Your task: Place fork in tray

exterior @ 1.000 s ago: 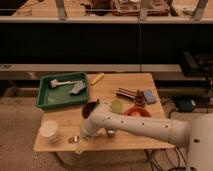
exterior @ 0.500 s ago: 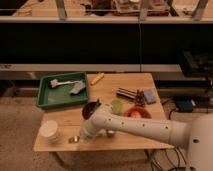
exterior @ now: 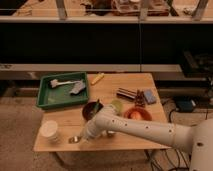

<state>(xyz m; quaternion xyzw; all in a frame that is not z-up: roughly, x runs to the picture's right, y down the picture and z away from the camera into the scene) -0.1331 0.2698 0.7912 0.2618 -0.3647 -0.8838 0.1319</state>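
The green tray (exterior: 46, 96) sits at the table's back left, holding a white-handled brush (exterior: 62, 83) and a grey item (exterior: 78, 88). A small shiny silver piece, apparently the fork (exterior: 73, 139), lies at the table's front edge, left of centre. My gripper (exterior: 81, 136) is down at the table surface right beside it, at the end of the white arm (exterior: 135, 129) that reaches in from the lower right. The fork is not in its grip. The tray is well behind and left of the gripper.
A white cup (exterior: 50, 131) stands just left of the gripper. A dark bowl (exterior: 91, 109), a small green item (exterior: 117, 105) and an orange bowl (exterior: 137, 114) sit behind the arm. A yellow stick (exterior: 97, 78) lies right of the tray. Dark and blue items (exterior: 137, 95) sit at the back right.
The gripper has shifted slightly back from the table's front edge and stayed low. The shiny piece now shows at its left tip.
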